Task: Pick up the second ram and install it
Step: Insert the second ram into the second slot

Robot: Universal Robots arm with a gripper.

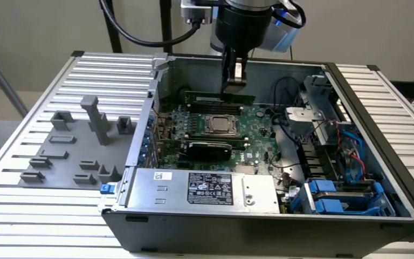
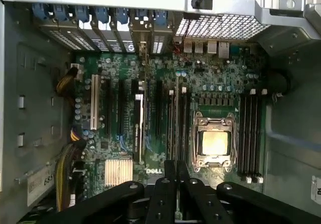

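The second ram [image 1: 218,98], a long thin green stick, hangs level under my gripper [image 1: 236,85], above the far part of the open computer case. My fingers are shut on its top edge, a little off its middle. In the wrist view my gripper [image 2: 176,164] is shut, and the second ram's thin edge [image 2: 176,128] runs out from between the fingers. That edge lies in line with the black memory slots [image 2: 173,118] beside the processor [image 2: 213,142]. I hover well above the large green motherboard [image 1: 257,121].
Gray holder blocks [image 1: 77,151] stand on the ribbed table at the exterior view's left. Inside the case are the power supply [image 1: 207,189] at the front, blue drive brackets [image 1: 336,197], loose cables [image 1: 293,102] and another bank of memory slots [image 2: 251,133].
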